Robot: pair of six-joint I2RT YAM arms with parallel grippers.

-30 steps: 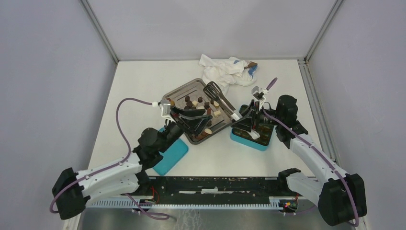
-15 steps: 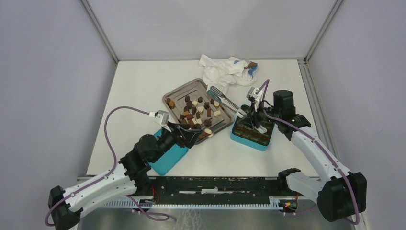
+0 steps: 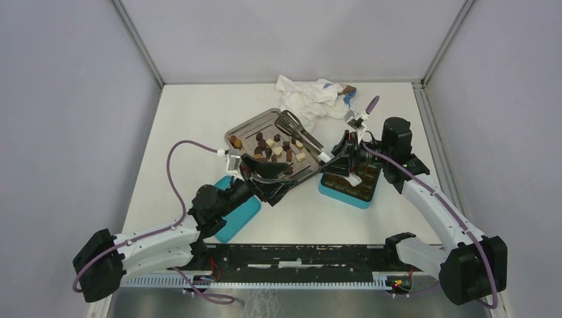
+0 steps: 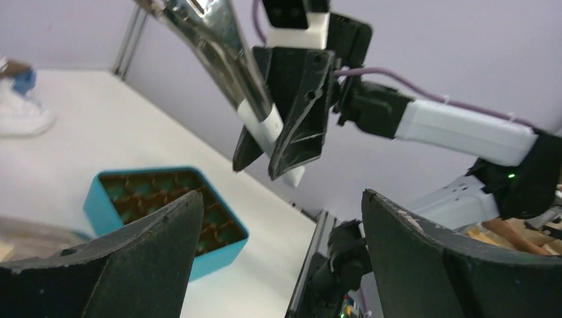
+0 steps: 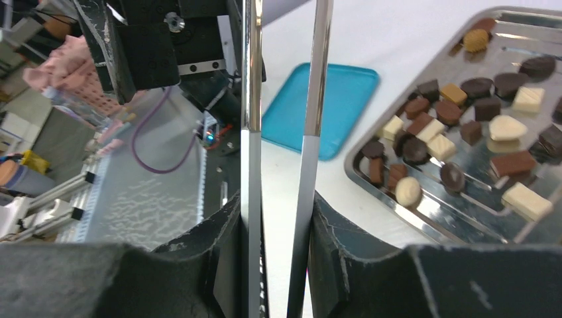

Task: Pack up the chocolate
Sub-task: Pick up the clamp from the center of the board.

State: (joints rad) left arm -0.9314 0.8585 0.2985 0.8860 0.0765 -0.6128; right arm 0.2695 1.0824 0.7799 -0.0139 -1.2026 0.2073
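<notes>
Several small dark, light brown and cream chocolates (image 3: 273, 150) lie on a metal tray (image 3: 248, 123); they also show in the right wrist view (image 5: 450, 119). A teal box (image 3: 337, 193) with brown compartments stands right of the tray and shows in the left wrist view (image 4: 222, 252). My right gripper (image 3: 345, 159) is shut on metal tongs (image 3: 291, 126), which reach over the tray's far right part; their two arms (image 5: 311, 132) are slightly apart. My left gripper (image 3: 269, 180) is open and empty above the tray's near edge, its fingers (image 4: 152, 252) wide apart.
A teal lid (image 3: 236, 211) lies flat left of the tray's near corner, under my left arm; it also shows in the right wrist view (image 5: 325, 109). A crumpled white cloth (image 3: 310, 99) with blue marks lies at the back. The black rail runs along the near edge.
My left gripper pulled back off the tray, then came forward again to its near edge. My right gripper lowered the tongs, then lifted them again over the tray.
</notes>
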